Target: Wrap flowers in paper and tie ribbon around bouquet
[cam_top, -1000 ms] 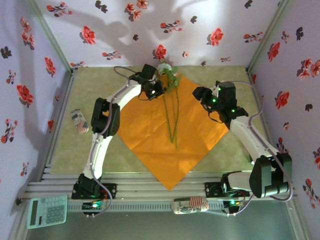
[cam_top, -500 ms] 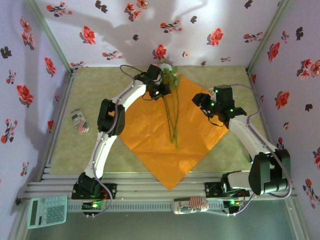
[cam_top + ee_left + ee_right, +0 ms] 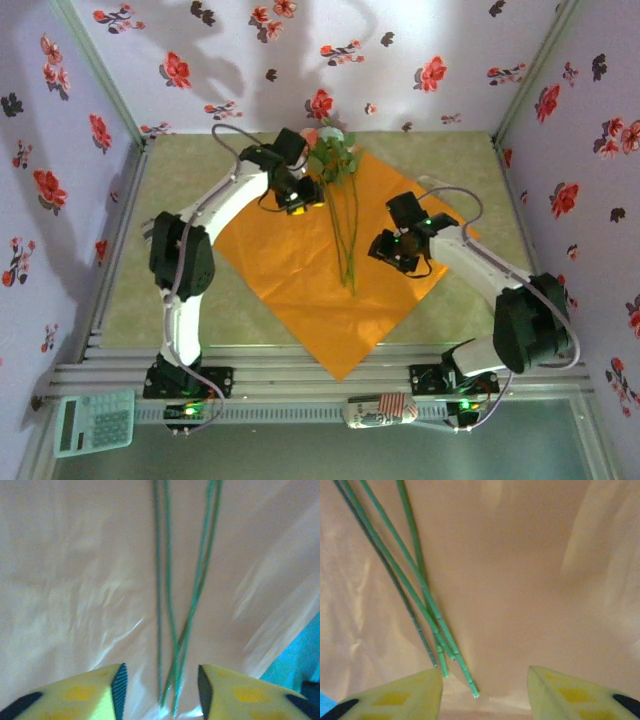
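At the left gripper [image 3: 160, 680]: parted, clamping nothing. At the right gripper [image 3: 485, 680]: likewise parted and empty.

Judged to be the start of the wrap, with no fold made yet. Pinch the paper [image 3: 300, 270] alone, at an edge clear of the stems. Lift low and roll across the stems without dragging them off line. Steady the bunch with the other gripper meanwhile.

In the left wrist view, note the flowers [image 3: 167, 605] lying flat on the paper by their lower stems, ends in line with the gap, running off toward 12 o'clock. In the right wrist view, find the cut ends just beside the 9 o'clock finger, leading away toward 11 o'clock. From above, place the blooms at 1 o'clock of the left gripper, near the paper's far corner, and the stem ends at 8 o'clock of the right gripper, near but apart.
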`<action>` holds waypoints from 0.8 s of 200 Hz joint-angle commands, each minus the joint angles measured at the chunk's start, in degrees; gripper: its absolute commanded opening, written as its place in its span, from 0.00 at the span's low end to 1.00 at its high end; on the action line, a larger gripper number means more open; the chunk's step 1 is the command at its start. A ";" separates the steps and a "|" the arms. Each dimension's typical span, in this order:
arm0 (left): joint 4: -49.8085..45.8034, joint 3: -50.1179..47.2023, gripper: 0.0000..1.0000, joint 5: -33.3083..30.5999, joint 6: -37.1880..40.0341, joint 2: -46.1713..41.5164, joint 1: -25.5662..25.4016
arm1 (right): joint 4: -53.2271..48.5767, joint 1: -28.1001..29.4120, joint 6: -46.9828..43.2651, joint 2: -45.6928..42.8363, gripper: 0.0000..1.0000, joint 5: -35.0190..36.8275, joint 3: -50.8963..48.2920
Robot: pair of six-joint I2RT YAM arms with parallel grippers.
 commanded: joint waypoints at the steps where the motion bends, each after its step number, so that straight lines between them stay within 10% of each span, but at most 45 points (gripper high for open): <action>1: 5.90 -8.80 0.36 3.95 -3.83 0.93 0.12 | 2.23 0.17 1.10 5.10 0.46 1.35 -0.22; 99: 22.77 -31.25 0.20 -0.60 -15.30 -1.60 4.28 | 6.02 -0.15 -2.27 22.16 0.34 1.87 9.25; 160: 18.88 -26.47 0.27 -0.11 -14.20 -4.22 4.76 | 2.90 0.26 -5.47 19.65 0.35 3.31 11.09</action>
